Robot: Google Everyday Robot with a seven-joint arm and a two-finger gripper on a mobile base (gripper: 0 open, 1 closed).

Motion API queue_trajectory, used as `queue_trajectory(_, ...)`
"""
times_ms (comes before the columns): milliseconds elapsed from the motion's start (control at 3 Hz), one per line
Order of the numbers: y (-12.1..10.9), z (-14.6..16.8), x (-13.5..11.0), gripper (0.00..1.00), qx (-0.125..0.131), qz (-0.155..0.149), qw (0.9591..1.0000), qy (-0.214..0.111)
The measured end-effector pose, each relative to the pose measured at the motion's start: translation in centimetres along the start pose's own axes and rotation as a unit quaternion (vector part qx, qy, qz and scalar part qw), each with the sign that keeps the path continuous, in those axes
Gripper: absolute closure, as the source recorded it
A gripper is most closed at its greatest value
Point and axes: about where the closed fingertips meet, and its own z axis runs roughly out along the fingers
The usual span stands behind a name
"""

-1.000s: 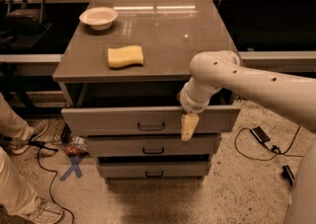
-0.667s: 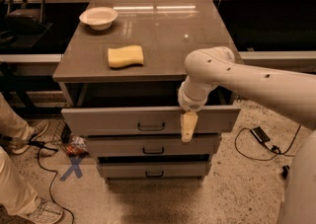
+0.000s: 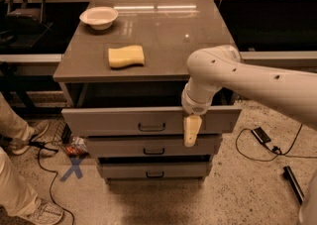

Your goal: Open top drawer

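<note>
The top drawer (image 3: 109, 120) is the widest grey drawer of the cabinet. It stands pulled out a little, with a dark gap showing behind its front under the cabinet top (image 3: 168, 35). Its small dark loop handle (image 3: 151, 127) is at the centre of the front. My gripper (image 3: 191, 132) hangs pointing down in front of the drawer's front, to the right of the handle and apart from it. The white arm reaches in from the right, over the cabinet's right front corner.
The middle drawer (image 3: 124, 145) and the bottom drawer (image 3: 129, 170) sit below. A yellow sponge (image 3: 126, 56) and a white bowl (image 3: 99, 17) lie on the cabinet top. A person's legs (image 3: 15, 184) are at the left. Cables (image 3: 262, 137) and a blue X (image 3: 73, 168) are on the floor.
The arm's upper part has shifted very slightly. The gripper has shifted slightly to the right, and the pulled-out top drawer stands where it was.
</note>
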Motion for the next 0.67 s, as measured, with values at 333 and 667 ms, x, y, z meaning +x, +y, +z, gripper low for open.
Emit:
queue_trajectory(333,1.15,0.02,0.79,0.24,0.002,0.019,0.9998,-0.002)
queue_trajectory(667,1.75,-0.34,1.02,0.48,0.008,0.027,0.9996,0.0)
